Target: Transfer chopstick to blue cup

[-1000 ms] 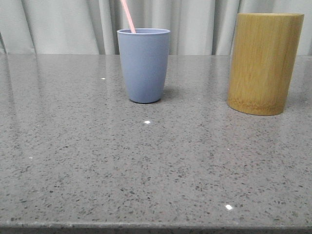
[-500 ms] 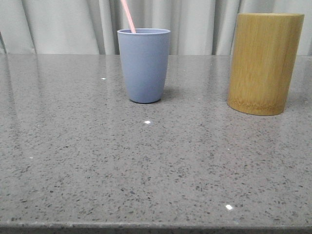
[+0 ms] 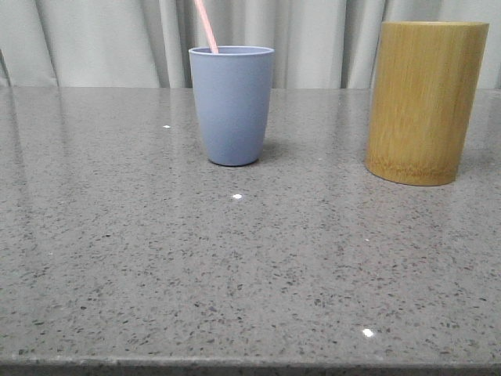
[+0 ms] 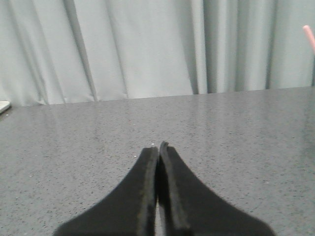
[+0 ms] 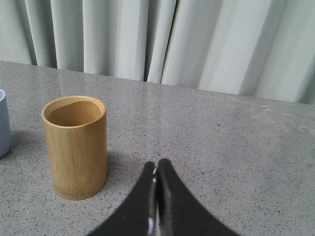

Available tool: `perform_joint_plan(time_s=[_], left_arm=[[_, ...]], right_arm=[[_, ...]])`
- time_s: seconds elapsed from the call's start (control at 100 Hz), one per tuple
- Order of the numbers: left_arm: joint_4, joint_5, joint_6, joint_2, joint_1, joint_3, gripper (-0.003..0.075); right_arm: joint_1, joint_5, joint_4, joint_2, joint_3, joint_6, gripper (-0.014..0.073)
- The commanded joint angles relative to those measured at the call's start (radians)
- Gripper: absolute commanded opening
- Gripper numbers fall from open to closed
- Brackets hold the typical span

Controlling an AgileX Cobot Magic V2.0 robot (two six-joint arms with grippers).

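Nothing moved since the earlier front pictures: blue cup [image 3: 232, 105] at the same spot on the grey speckled worktop [image 3: 235, 274], chopstick [image 3: 206, 25] inside it at the same lean, upper end tilted toward the left and cut by the picture edge. Same place also for the bamboo cylinder [image 3: 425, 102], upright to the right of the cup and well apart from it.

Seen from the front: cup, stick and cylinder together, pale curtain [image 3: 102, 39] behind. From the left wrist: left gripper [image 4: 158, 147] with the black jaws pressed together, holding nothing, above bare worktop; only a short pink tip of the chopstick [image 4: 309, 37] at the picture edge. From the right wrist: right gripper [image 5: 157, 164] with jaws closed too, nothing between them, low over the worktop; the bamboo cylinder [image 5: 75, 147] near it, looked into from above, interior brown and without visible content. Also a thin slice of the blue cup [image 5: 4, 123] at the picture edge, beyond the cylinder.

At the left wrist picture's edge a small white thing [image 4: 4, 106] on the worktop, too little visible to name. Nothing between the grippers and the containers except open worktop.
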Motion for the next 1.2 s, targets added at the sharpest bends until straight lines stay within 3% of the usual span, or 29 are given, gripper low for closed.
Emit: perform_joint_plan(time_s=[0.0, 0.27, 0.38, 1.19], left_arm=[[-0.067, -0.196, 0.067, -0.024, 0.050, 0.064, -0.0019], [-0.108, -0.206, 0.067, -0.150, 0.097, 0.253, -0.0019], [-0.112, -0.139, 0.067, -0.148, 0.097, 0.251, -0.0019], [-0.112, -0.168, 0.067, -0.148, 0.097, 0.251, -0.0019]], right_arm=[[-0.007, -0.072, -0.019, 0.013, -0.022, 0.000, -0.0061], [-0.007, -0.072, -0.019, 0.013, -0.022, 0.000, -0.0061], [-0.007, -0.072, -0.019, 0.014, -0.022, 0.000, -0.0061], [-0.007, -0.071, -0.019, 0.014, -0.022, 0.000, -0.0061]])
